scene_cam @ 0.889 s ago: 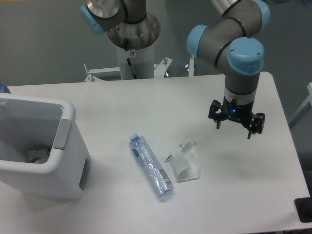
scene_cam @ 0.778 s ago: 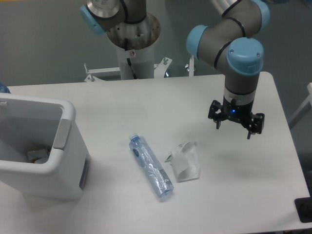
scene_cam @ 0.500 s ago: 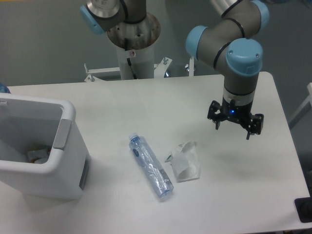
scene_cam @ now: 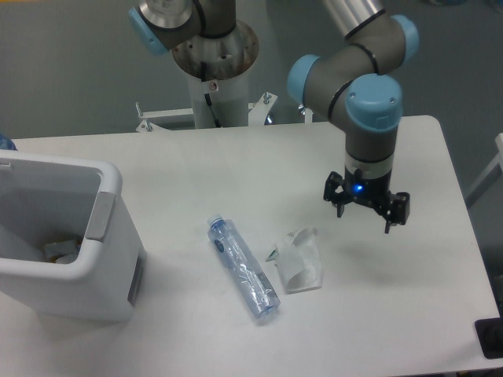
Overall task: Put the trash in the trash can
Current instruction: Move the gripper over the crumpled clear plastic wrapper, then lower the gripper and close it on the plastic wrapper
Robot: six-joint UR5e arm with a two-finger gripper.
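A long clear bluish plastic bottle (scene_cam: 244, 270) with a blue cap lies flat on the white table, cap toward the upper left. A crumpled translucent-white wrapper (scene_cam: 299, 260) lies just right of it. The white trash can (scene_cam: 106, 236) with a grey side panel stands at the left edge, with some items inside. My gripper (scene_cam: 364, 217) hangs open and empty above the table, up and to the right of the wrapper, apart from it.
The arm's white base column (scene_cam: 212, 71) stands behind the table's far edge. The table's right edge (scene_cam: 464, 228) runs close to the gripper. A dark object (scene_cam: 490, 338) sits at the lower right corner.
The gripper has moved left and slightly down, toward the wrapper. The bottle, wrapper and trash can have not moved.
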